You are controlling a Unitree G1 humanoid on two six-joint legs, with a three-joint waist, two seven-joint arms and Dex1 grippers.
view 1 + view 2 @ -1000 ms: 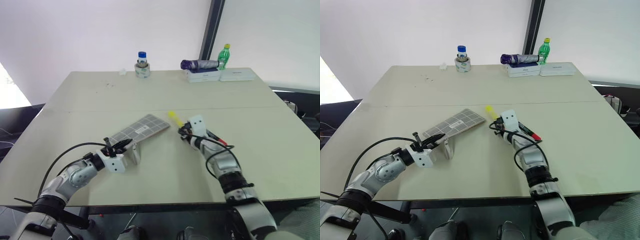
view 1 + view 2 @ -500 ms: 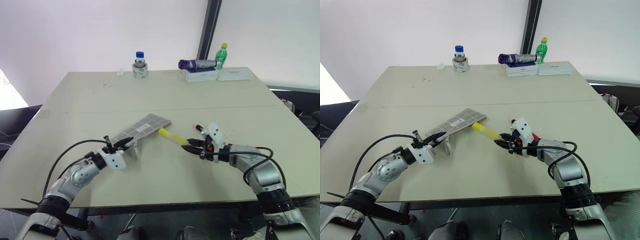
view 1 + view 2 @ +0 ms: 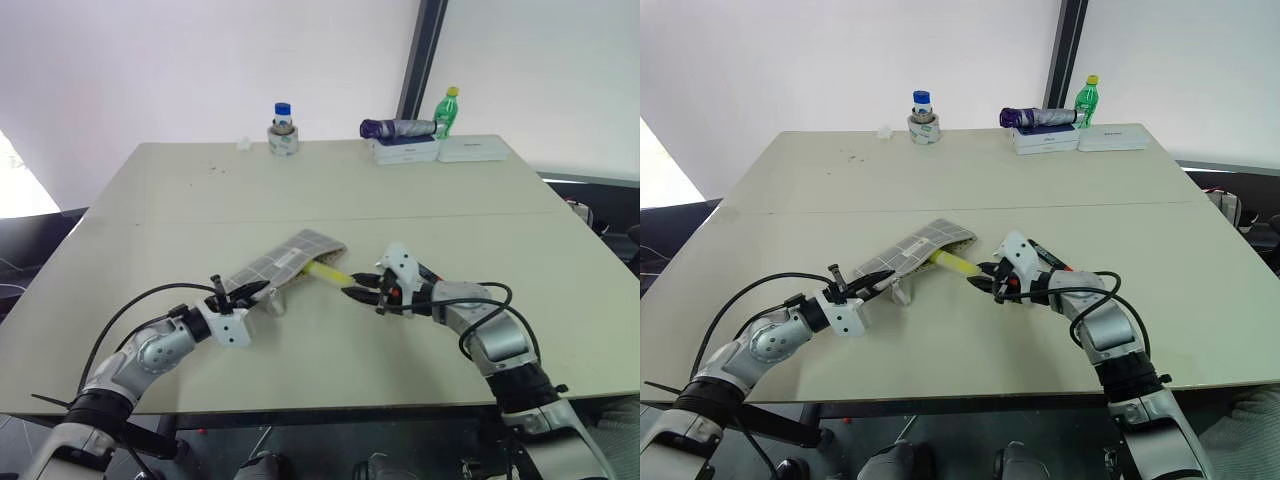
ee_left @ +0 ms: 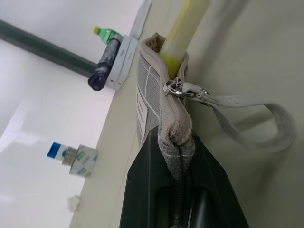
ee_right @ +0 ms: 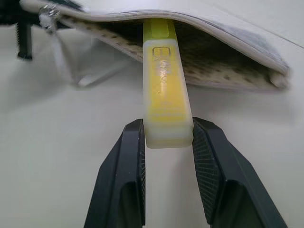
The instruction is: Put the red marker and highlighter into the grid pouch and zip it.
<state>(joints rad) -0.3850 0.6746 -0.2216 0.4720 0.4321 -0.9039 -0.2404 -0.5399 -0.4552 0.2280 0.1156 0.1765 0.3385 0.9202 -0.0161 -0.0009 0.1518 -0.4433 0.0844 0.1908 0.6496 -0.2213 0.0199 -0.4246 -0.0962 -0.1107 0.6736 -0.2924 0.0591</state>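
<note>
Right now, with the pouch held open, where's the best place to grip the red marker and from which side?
Probably mid-barrel, coming down from above with the fingers across its length. The red marker lies flat on the table just behind the right gripper, whose arm partly hides it, so the barrel's long sides likely offer the only easy pinch. That gripper holds the highlighter, so it must finish first.

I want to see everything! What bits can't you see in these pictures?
- Highlighter tip: right wrist view, inside the pouch.
- Red marker: right eye view, mostly behind the right gripper.
- Pouch label print: left wrist view, too edge-on.
- Far bottle label: too small.
</note>
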